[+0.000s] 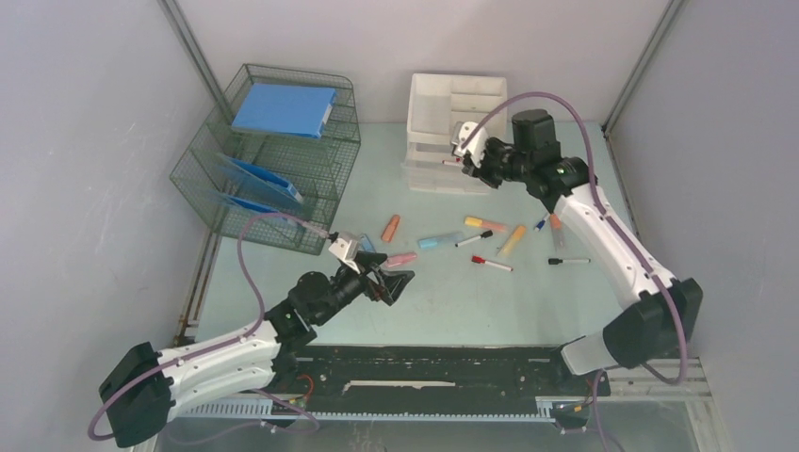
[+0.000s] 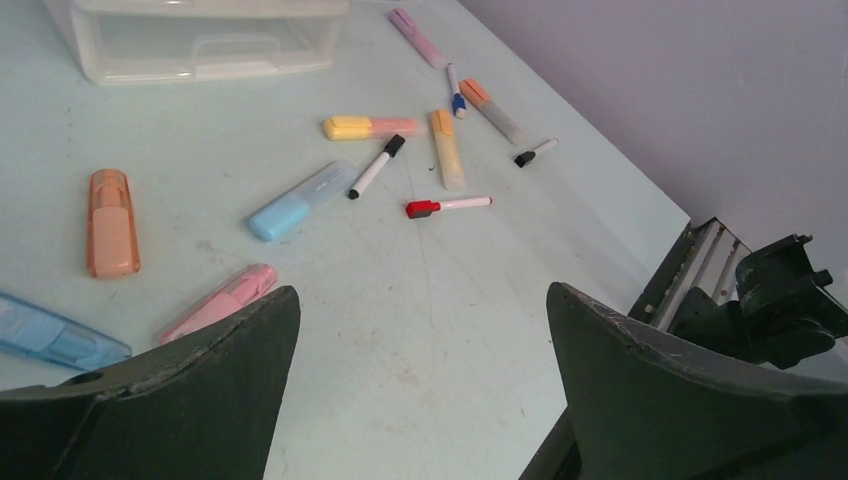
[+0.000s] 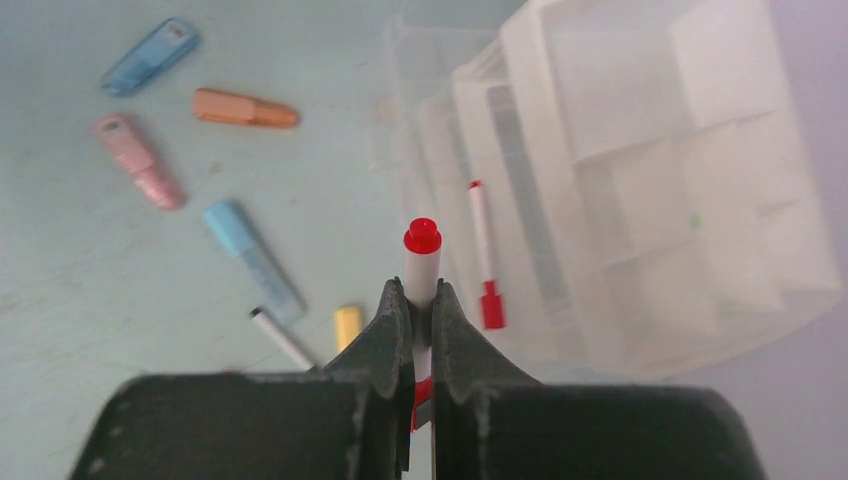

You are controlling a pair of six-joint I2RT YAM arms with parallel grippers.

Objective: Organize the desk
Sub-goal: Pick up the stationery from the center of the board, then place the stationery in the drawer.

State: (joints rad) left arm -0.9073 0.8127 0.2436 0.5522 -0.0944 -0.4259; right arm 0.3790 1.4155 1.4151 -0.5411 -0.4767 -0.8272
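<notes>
Left gripper (image 1: 391, 282) was released, jaws spread wide, nothing between them. It hung well above the near-left part of the desk (image 1: 471, 306); in the left wrist view bare mint tabletop (image 2: 420, 380) showed in the gap between the two fingers (image 2: 240, 380). A pink highlighter (image 2: 222, 300) lay on the desk just beyond the left finger, not touching it as far as could be seen. Further out lay a light blue highlighter (image 2: 300, 200), an orange highlighter (image 2: 110, 225), a black-capped marker (image 2: 375, 167) and a red-capped marker (image 2: 445, 206), all loose and scattered mid-desk.

Right gripper (image 3: 420, 295) was clenched on a white marker with a red tip (image 3: 422, 260), the tip sticking out past the fingertips. From the top view the right gripper (image 1: 468, 160) was held up above the far side of the desk, at the front of the white drawer organizer (image 1: 452, 104), well apart from the left gripper. Desk surface was below and to the left of it in the right wrist view (image 3: 100, 300). Another red marker (image 3: 485, 265) lay in an open tray of the organizer just past the held one.

Wire mesh rack (image 1: 283, 179) stood at the desk's far-left corner with a blue folder (image 1: 283, 110) on top
</notes>
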